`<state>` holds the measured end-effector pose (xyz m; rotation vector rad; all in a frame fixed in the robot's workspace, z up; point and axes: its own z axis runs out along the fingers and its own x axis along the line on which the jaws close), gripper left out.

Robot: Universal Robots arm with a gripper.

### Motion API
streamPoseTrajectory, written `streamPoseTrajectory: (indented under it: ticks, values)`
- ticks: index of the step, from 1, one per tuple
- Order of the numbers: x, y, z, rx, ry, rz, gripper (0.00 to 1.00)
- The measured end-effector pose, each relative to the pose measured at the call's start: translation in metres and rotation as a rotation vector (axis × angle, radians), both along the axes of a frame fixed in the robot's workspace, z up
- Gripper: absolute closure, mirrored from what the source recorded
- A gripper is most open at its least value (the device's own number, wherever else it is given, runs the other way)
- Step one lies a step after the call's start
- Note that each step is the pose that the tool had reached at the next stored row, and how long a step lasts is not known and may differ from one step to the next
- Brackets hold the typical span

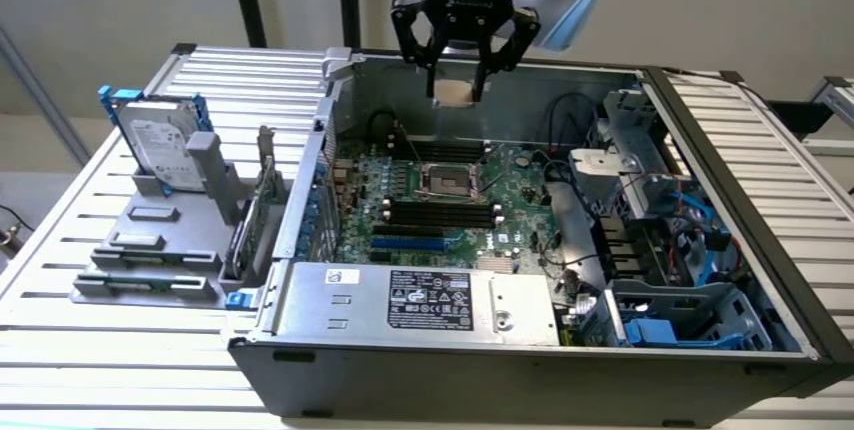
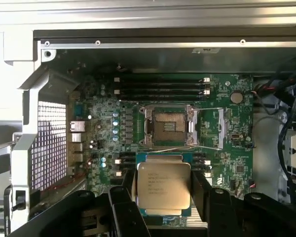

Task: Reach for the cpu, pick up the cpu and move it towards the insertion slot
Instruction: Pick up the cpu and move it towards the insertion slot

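Silvery metal top of the cpu (image 2: 164, 185) shows between the gripper (image 1: 458, 90) fingers, clamped on it, at top centre of the exterior view, above the insertion slot (image 1: 447, 181).

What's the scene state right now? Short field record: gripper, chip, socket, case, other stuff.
gripper: gripper shut on the cpu, above the open computer case
cpu: cpu held between the fingers, metal top facing the wrist camera
slot: insertion slot on the motherboard, frame open, no chip in it
cpu vs slot: apart, cpu held in the air above the board
other: hard drive upright in a rack at the exterior view's left
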<state>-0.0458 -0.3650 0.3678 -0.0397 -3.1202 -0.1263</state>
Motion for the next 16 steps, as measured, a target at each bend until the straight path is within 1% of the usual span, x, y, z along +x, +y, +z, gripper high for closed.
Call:
streamPoseTrajectory:
  ticks: [2,3,4,9,11,15,16]
  values:
    - [0.005,0.0057,-0.0008,-0.0024,0.0001,0.000,0.45]
    - [0.007,0.0082,-0.0013,-0.0056,0.0000,0.000,0.45]
    - [0.008,0.0098,-0.0020,-0.0088,0.0000,0.000,0.45]
    - [0.011,0.0141,-0.0051,-0.0197,-0.0010,0.000,0.45]
    - [0.011,0.0155,-0.0061,-0.0208,-0.0043,0.001,0.45]
    - [0.011,0.0176,-0.0074,-0.0208,-0.0145,0.004,0.45]
    - [0.011,0.0179,-0.0077,-0.0209,-0.0159,0.004,0.45]
